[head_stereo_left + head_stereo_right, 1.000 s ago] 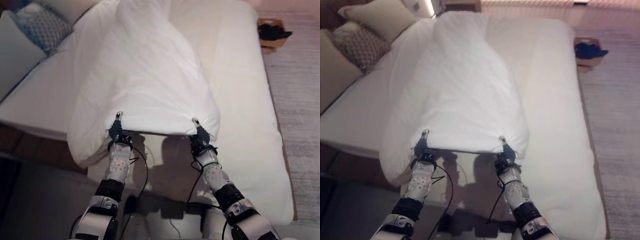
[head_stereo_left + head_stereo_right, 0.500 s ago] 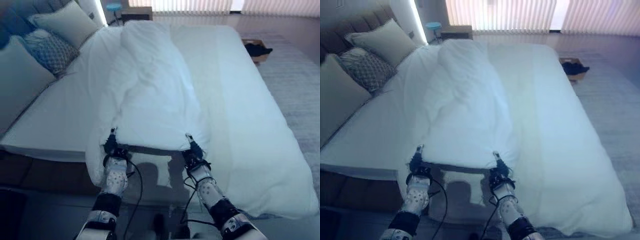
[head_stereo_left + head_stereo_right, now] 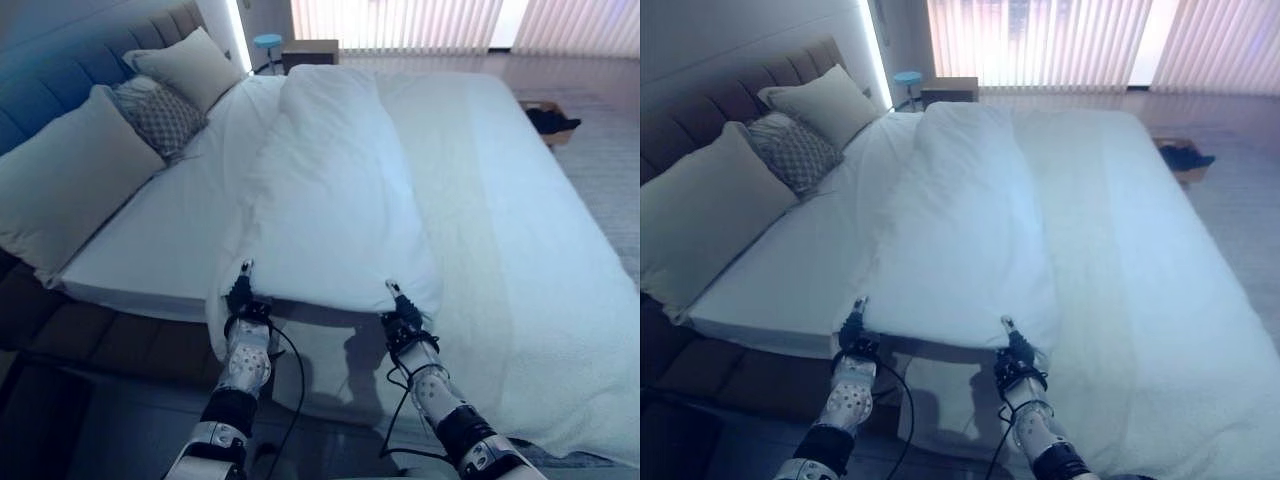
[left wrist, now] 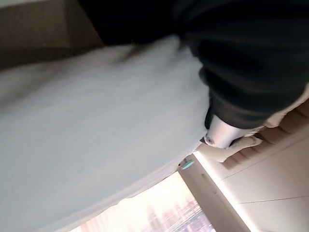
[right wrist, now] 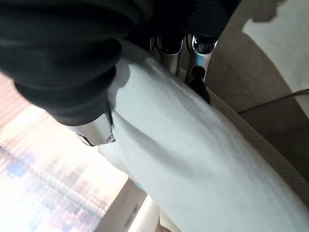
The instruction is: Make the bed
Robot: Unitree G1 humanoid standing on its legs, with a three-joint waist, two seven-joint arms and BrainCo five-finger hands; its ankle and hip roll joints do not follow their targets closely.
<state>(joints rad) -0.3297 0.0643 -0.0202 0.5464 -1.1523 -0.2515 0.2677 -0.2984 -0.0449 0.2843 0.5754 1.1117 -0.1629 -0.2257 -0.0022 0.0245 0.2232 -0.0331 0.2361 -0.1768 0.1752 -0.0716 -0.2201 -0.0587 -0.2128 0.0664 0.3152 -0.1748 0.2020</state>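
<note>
From my left eye, the duvet (image 3: 335,190) lies bunched in a long ridge down the bed (image 3: 530,250), its long axis running from my hands away toward the nightstand (image 3: 312,52), with bare sheet on either side; my left hand (image 3: 240,292) and right hand (image 3: 402,312) each pinch the near hem, level with one another, so neither is nearer; from my right eye, the pillows (image 3: 715,195) sit left of the duvet, so I judge the pull must go sideways toward them to spread it; in my left wrist view, white cloth passes under my thumb (image 4: 223,133), clamped; in my right wrist view, curled fingers (image 5: 199,60) and thumb squeeze the hem between them.
</note>
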